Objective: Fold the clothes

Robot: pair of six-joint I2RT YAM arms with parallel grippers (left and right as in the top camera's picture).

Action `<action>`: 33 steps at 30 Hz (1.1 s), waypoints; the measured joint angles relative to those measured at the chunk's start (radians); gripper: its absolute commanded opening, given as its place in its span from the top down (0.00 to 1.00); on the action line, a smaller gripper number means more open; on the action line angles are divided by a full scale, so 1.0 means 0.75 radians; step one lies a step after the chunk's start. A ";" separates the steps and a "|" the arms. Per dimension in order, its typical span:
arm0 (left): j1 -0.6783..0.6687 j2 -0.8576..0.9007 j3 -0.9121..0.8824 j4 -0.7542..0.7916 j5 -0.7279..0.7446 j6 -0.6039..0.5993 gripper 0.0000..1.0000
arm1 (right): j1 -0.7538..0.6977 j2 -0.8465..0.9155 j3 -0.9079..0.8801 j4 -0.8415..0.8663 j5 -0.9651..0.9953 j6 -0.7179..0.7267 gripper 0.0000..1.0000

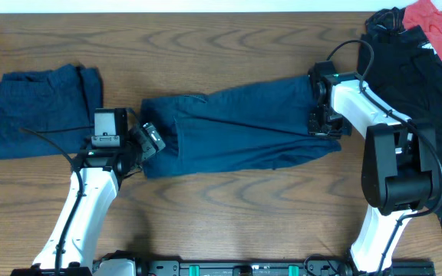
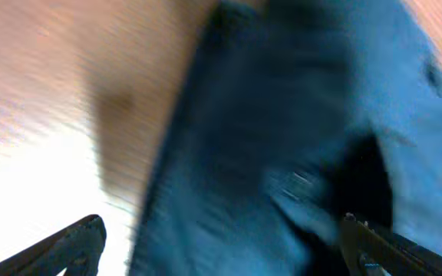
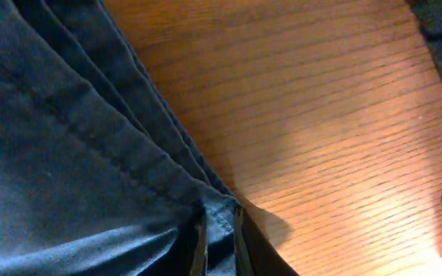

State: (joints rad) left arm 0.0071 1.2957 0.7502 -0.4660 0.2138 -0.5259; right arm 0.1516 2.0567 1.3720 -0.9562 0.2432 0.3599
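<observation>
A folded navy garment (image 1: 41,111) lay at the left end of the wooden table (image 1: 206,31). Just right of it, the left gripper (image 1: 150,140) hung with its fingers spread wide, grasping nothing, over the left end of a long navy garment (image 1: 236,126) stretched across the middle. At that garment's right end, the right gripper (image 3: 219,236) was clenched on its hem. Farther right sat a dark heap (image 1: 413,77) and a red cloth (image 1: 440,27).

Brown wood-grain desk (image 1: 229,46), crumpled red cloth (image 1: 440,27) at the far right corner, black fabric heap (image 1: 436,92) touching it, running nearward along the right edge.
</observation>
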 measured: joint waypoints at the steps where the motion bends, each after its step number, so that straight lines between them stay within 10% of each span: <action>1: 0.003 0.000 0.000 -0.001 0.044 0.014 0.02 | -0.001 0.000 -0.001 0.000 0.002 0.000 0.88; 11: 0.006 0.000 0.001 0.179 0.377 0.151 0.05 | -0.011 0.000 -0.001 -0.001 0.006 0.000 0.87; 12: 0.006 0.000 0.002 0.251 0.369 0.155 0.24 | -0.011 0.000 -0.001 -0.001 0.007 0.000 0.87; 18: 0.006 0.002 0.004 0.407 0.286 0.143 0.68 | -0.011 0.000 -0.002 0.000 0.009 0.000 0.87; 33: 0.006 0.422 0.006 0.330 0.380 0.138 0.72 | -0.011 0.000 -0.002 0.002 0.009 0.000 0.87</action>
State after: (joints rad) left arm 0.0113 1.6119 0.7544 -0.2188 0.4992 -0.4221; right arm 0.1432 2.0567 1.3705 -0.9550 0.2501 0.3599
